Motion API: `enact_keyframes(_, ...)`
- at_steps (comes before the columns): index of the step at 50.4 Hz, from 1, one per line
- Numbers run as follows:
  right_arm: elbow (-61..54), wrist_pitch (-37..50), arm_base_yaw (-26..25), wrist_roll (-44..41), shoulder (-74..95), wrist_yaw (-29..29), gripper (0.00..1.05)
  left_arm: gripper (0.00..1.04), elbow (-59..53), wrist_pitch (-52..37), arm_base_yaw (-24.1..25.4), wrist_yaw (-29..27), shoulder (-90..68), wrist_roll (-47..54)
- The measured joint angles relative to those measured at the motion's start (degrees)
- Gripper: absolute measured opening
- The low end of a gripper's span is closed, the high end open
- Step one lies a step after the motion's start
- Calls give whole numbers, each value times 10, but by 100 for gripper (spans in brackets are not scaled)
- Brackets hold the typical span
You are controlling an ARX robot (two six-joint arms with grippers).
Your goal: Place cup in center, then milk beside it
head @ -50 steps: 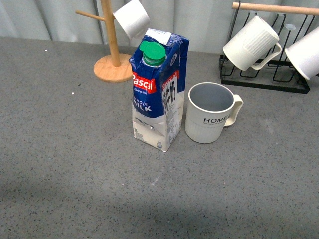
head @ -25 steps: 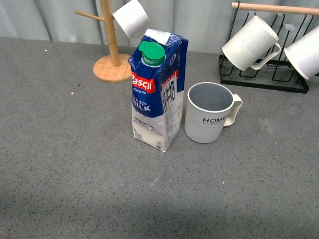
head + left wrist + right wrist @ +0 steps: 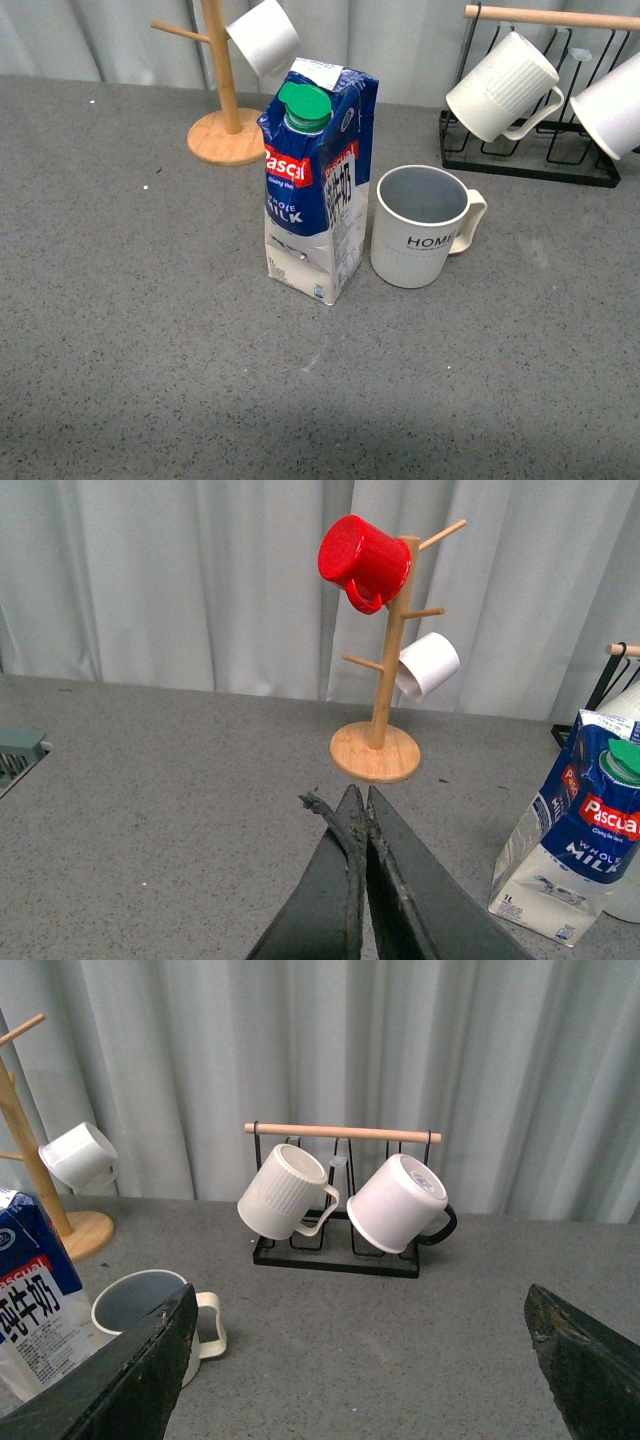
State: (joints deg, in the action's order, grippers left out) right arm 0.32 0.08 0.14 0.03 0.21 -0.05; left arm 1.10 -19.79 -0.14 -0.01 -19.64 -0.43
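Note:
The cup (image 3: 424, 225), an off-white ribbed mug lettered "HOME" with a grey-blue inside, stands upright mid-table, handle to the right. The milk (image 3: 315, 182), a blue-and-white Pascal carton with a green cap, stands upright just left of it, a small gap between them. Neither gripper shows in the front view. In the left wrist view my left gripper (image 3: 359, 802) is shut and empty above bare table, the milk (image 3: 578, 838) off to its side. In the right wrist view my right gripper (image 3: 362, 1335) is open wide and empty, the cup (image 3: 150, 1310) and milk (image 3: 35, 1295) beyond one finger.
A wooden mug tree (image 3: 226, 92) with a small white cup (image 3: 264, 36) stands behind the milk; it also carries a red mug (image 3: 364, 559). A black wire rack (image 3: 528, 150) at the back right holds two white mugs (image 3: 503, 87). Grey curtains close the back.

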Motion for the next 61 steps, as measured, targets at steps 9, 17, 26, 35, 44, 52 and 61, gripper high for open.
enact_keyframes(9, 0, 0, 0, 0, 0, 0, 96, 4, 0, 36, 0, 0, 37, 0)
enact_keyframes(17, 0, 0, 0, 0, 0, 0, 96, 4, 0, 68, 0, 0, 68, 0)
enact_keyframes(26, 0, 0, 0, 0, 0, 0, 96, 4, 0, 89, 0, 0, 90, 0)
enact_keyframes(35, 0, 0, 0, 0, 0, 0, 96, 4, 0, 186, 0, 0, 167, 0)
enact_keyframes(44, 0, 0, 0, 0, 0, 0, 96, 4, 0, 196, 0, 0, 193, 0)
enact_keyframes(52, 0, 0, 0, 0, 0, 0, 96, 14, 0, 197, 0, 0, 194, 0)
enact_keyframes(61, 0, 0, 0, 0, 0, 0, 96, 48, 0, 197, 0, 0, 194, 0)
